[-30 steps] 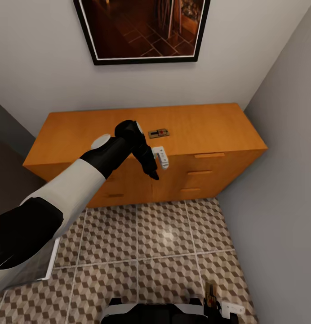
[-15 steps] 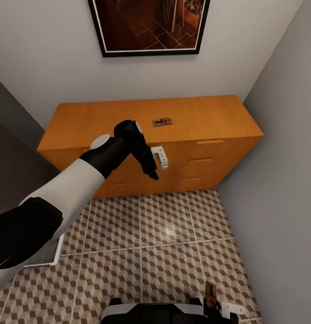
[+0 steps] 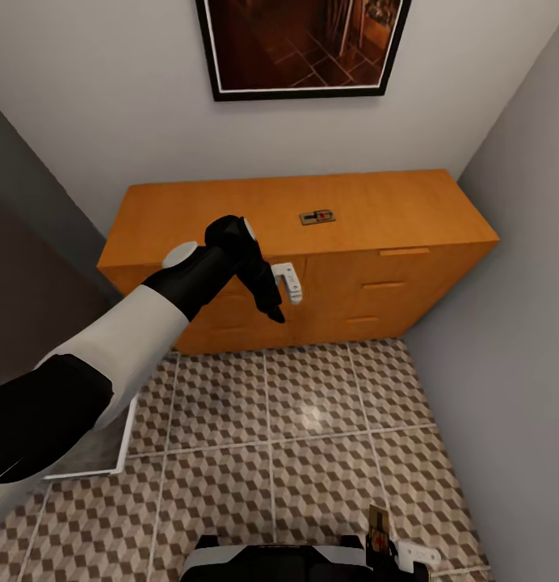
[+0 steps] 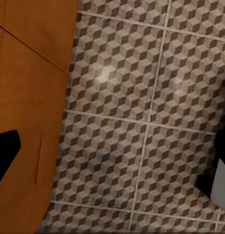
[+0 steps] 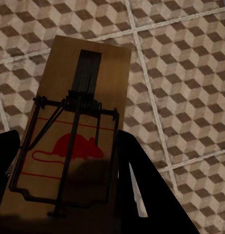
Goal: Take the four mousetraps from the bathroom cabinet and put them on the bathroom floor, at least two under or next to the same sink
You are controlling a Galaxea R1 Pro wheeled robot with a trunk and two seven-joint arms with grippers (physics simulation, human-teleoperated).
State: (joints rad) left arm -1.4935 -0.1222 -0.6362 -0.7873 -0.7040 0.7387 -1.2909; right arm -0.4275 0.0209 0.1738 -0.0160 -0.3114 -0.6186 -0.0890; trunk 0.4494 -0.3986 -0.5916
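My right gripper (image 5: 68, 195) is closed on a mousetrap (image 5: 76, 141), held above the floor (image 5: 185, 73). My left gripper (image 3: 281, 297), at the frame's centre, is open and empty. A second trap (image 3: 317, 217) lies on the cabinet (image 3: 231, 218), upper centre. The risk, I think: the held trap slips and lands far from the sink.

left hand (image 3: 281, 301) raised, right hand (image 5: 68, 195) gripping

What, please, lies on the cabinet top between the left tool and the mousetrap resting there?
In the head view, only bare orange wood separates the left tool from the mousetrap on the cabinet.
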